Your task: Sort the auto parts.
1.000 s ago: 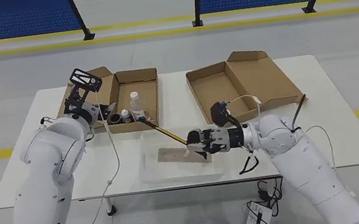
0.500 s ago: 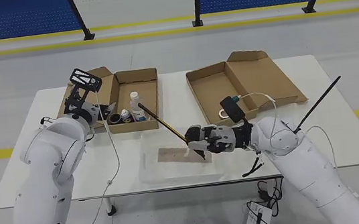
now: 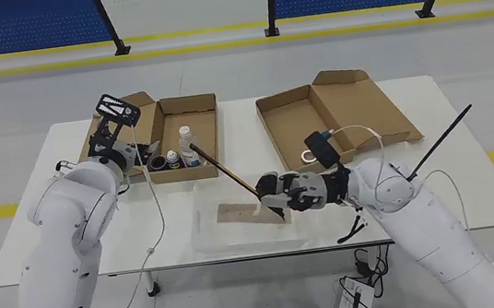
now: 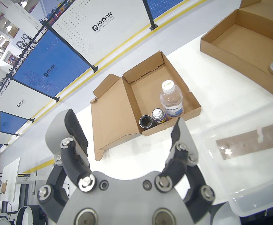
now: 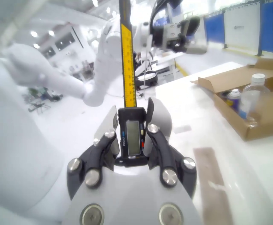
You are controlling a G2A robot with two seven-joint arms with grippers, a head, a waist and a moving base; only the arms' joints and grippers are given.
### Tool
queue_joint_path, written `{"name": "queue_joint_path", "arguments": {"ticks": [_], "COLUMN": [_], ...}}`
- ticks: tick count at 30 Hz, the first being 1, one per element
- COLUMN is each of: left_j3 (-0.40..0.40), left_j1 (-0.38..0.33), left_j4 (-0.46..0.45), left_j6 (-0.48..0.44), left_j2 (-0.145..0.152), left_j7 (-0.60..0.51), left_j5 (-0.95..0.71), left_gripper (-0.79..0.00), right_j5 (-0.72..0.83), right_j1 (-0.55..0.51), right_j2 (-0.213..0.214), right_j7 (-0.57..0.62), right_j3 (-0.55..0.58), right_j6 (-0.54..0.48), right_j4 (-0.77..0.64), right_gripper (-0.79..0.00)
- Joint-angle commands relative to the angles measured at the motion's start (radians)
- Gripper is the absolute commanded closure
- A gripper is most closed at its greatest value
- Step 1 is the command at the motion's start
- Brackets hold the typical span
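My right gripper (image 5: pixel 132 108) is shut on the display body of a digital caliper (image 5: pixel 129 74) with a yellow scale. It is held above the near middle of the table, right gripper (image 3: pixel 275 195) over a clear plastic tray (image 3: pixel 206 238). The caliper (image 3: pixel 231 176) slants toward the left cardboard box (image 3: pixel 200 109). That box holds a water bottle (image 4: pixel 171 100), a spray can (image 4: pixel 159 115) and a black cylinder (image 4: pixel 145 121). My left gripper (image 4: pixel 125 125) is open with nothing in it, beside the box's left flap.
A second cardboard box (image 3: pixel 289 121) lies open at the back right with a tape roll (image 3: pixel 308 156) in it. A brown strip (image 3: pixel 236 213) lies in the clear tray. Loose cables hang off the right arm near the table's front right.
The right wrist has turned and shifted slightly right with the caliper, whose far end has swung toward the left box. The left arm has kept still.
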Motion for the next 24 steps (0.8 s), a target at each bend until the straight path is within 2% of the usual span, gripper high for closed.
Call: {"name": "queue_joint_path", "arguments": {"ticks": [1,24], "left_j3": [0.0,0.0], "left_j1": [0.0,0.0], "left_j4": [0.0,0.0], "left_j6": [0.0,0.0], "left_j2": [0.0,0.0], "left_j7": [0.0,0.0], "left_j5": [0.0,0.0], "left_gripper": [-0.785,-0.785], "right_j5": [-0.003,-0.035], "right_j1": [0.001,0.008], "right_j2": [0.002,0.016], "right_j7": [-0.001,-0.038], "right_j3": [0.0,-0.022], "right_j6": [0.0,0.0], "right_j4": [0.003,0.002], "right_gripper": [0.0,0.0]}}
